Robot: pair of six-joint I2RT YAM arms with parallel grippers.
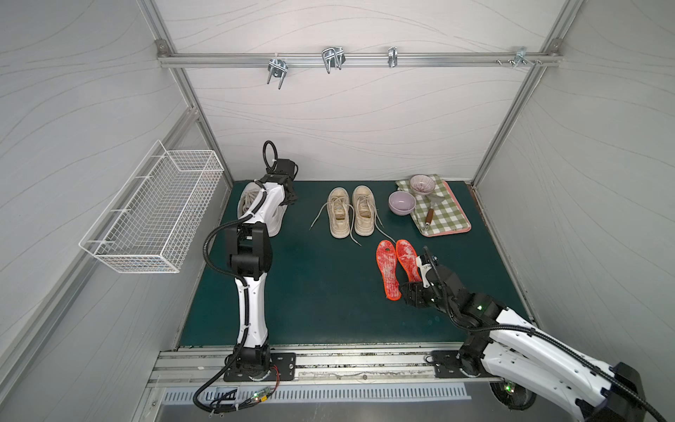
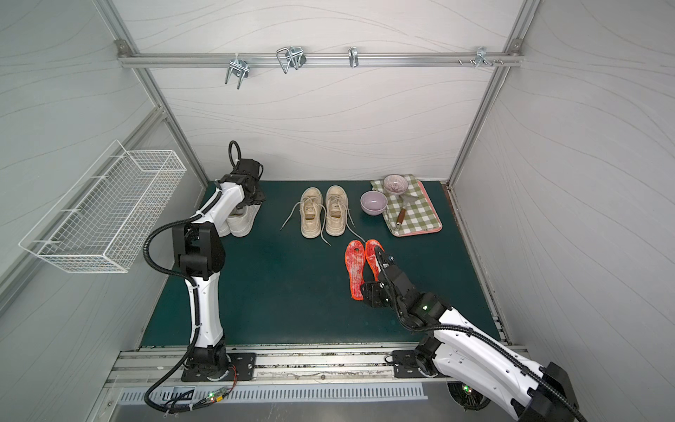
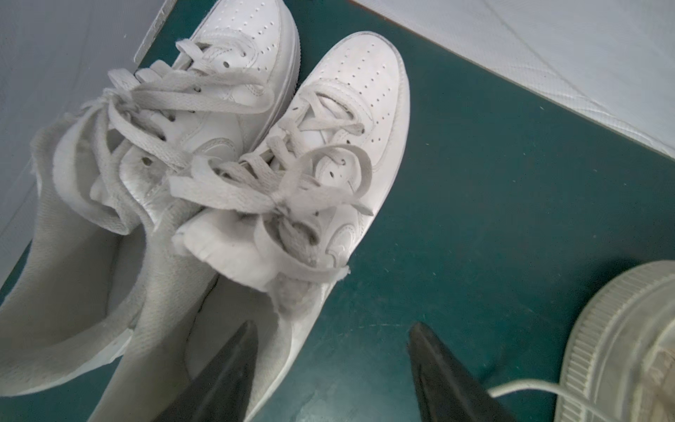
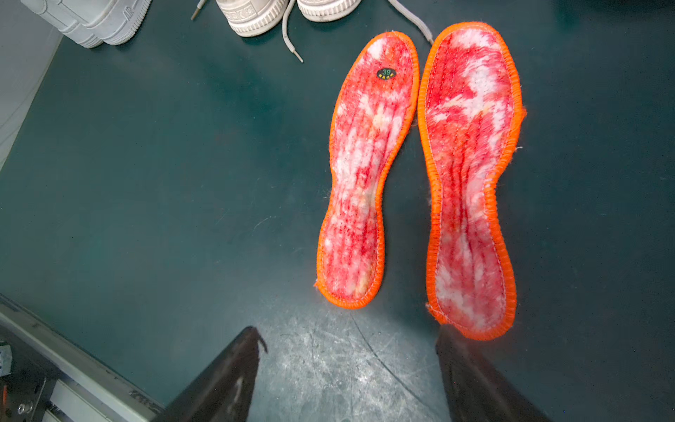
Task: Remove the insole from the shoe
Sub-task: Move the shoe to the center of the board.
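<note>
Left end effector point(image 3: 334, 325) hangs spread, empty, over white sneakers point(image 3: 321, 153); one finger sits above the nearer opening, toes pointing away. Right end effector point(image 4: 349, 329) is spread, empty. Two orange insoles point(image 4: 365, 171) lie flat on desk point(image 4: 146, 182), heels toward it, near beige shoes point(image 1: 350, 212).

The labelled insole point(image 4: 356, 175) and the plain insole point(image 4: 471, 182), both mottled red and white with orange stitched rims, lie flat side by side on the green mat point(image 4: 164, 182). Near their broader ends, the beige shoes point(image 1: 339, 219) stand upright as a pair, laces loose.
</note>
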